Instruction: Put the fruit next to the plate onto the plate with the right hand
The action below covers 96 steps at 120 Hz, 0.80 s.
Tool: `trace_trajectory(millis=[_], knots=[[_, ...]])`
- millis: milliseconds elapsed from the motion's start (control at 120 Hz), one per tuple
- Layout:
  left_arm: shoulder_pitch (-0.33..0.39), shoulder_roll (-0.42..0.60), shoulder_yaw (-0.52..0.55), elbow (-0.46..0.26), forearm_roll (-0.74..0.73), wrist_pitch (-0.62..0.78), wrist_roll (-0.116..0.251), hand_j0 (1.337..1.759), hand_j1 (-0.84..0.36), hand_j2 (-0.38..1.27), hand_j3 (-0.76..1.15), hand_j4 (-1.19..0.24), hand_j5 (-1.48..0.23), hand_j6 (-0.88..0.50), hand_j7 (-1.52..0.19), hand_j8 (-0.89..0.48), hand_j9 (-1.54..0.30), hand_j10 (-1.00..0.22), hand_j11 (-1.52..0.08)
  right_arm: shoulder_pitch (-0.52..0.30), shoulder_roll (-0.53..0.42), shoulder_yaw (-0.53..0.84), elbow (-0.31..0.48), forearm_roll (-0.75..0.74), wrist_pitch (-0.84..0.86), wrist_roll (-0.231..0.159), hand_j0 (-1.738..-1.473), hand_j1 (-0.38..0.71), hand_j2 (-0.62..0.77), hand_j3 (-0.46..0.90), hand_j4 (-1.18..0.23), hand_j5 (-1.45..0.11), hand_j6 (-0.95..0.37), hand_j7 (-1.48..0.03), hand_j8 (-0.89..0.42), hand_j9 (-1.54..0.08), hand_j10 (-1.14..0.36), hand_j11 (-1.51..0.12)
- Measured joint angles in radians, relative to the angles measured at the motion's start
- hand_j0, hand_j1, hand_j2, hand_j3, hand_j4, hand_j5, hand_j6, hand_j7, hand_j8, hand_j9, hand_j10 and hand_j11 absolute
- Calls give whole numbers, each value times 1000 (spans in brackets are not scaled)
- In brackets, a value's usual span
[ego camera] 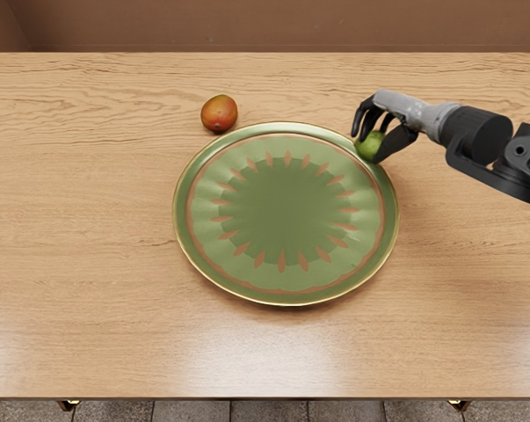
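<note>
One wooden table (89, 264) fills the view, bearing a round green plate (286, 211) with a gold rim. The right hand (383, 123) has its fingers curled around a small green fruit (368, 146) at the plate's far right edge. A reddish fruit (219, 112) lies just beside the far left rim.

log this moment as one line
right hand: shut on green fruit | green fruit: at plate upper-right rim | red fruit: on table by upper-left rim | left hand: not in view
</note>
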Motion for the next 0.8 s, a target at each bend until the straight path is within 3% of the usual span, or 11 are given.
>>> trace_trajectory(millis=[367,500,592,717,800], knots=[[0,0,0,0,0,0,0,1658,345,1,0,-4,-4,-4,-4,-4,-4,-3,-4,-34,18,-1,8,-1,-22,1,-1658,334,356,0,-674,-925,-682,-897,-425,-913,-481,-901],[0,0,0,0,0,0,0,1658,346,1,0,-3,-4,-4,-4,-3,-4,-3,-4,-36,25,-1,11,-2,-92,-1,-1658,63,186,0,-400,-545,-404,-530,-270,-538,-299,-532],[0,0,0,0,0,0,0,1658,346,1,0,-3,-4,-4,-4,-3,-4,-3,-4,-36,27,-1,12,-3,-115,-3,-1658,-72,117,0,-268,-364,-272,-354,-186,-360,-204,-356],[0,0,0,0,0,0,0,1658,345,1,0,-4,-4,-4,-4,-4,-4,-3,-4,-27,26,2,12,-3,-73,-54,-1658,-186,63,0,-158,-212,-161,-207,-114,-210,-123,-208],[0,0,0,0,0,0,0,1658,346,1,0,-3,-4,-4,-4,-4,-4,-3,-4,-16,18,85,13,31,77,-89,-1658,-233,41,0,-114,-150,-116,-146,-84,-149,-90,-147]])
